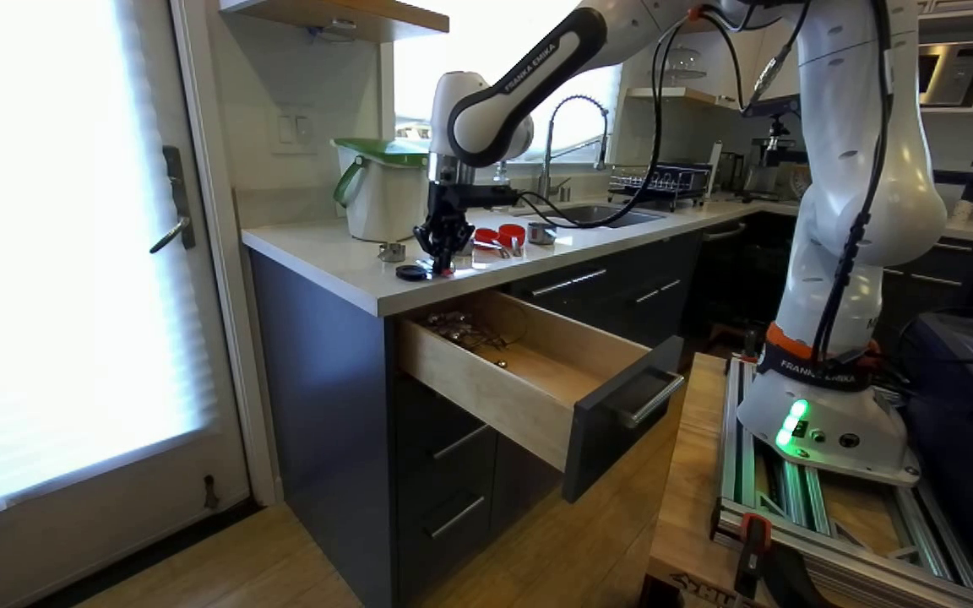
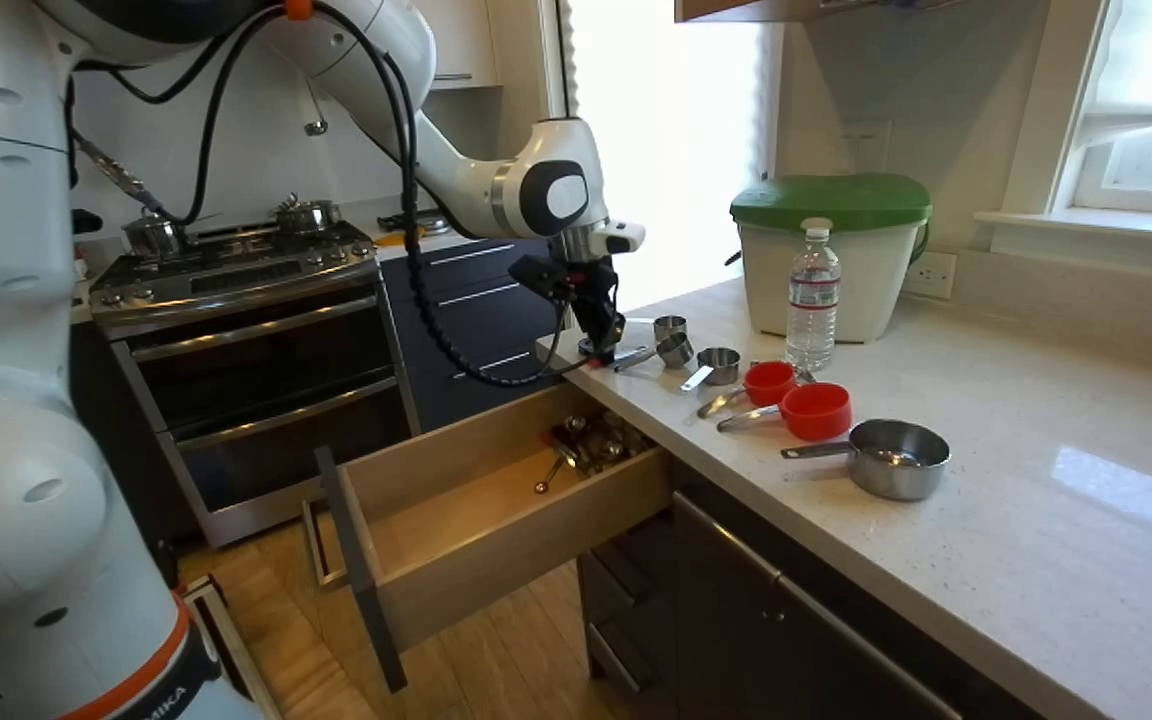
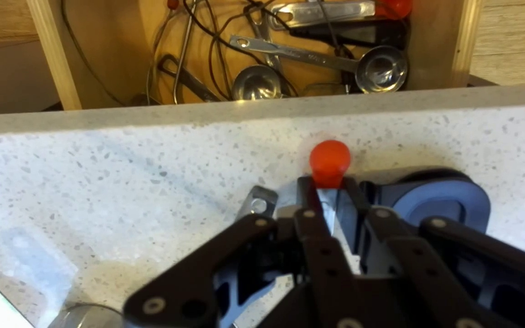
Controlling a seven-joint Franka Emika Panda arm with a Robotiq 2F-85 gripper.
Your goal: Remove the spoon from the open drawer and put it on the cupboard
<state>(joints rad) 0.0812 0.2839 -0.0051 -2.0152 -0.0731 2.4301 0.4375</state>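
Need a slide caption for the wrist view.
Gripper closed on a red spoon near the edge of the countertop, open drawer just beyond.

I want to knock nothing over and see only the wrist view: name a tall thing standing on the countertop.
Observer: In an exterior view, a water bottle stands on the countertop, near a green-lidded bin.
Operator: Locate the claw along it.
Observer: Both exterior views show it near the countertop's corner.
Operator: Describe the front of the open drawer.
Observer: It is dark grey, with a metal handle.
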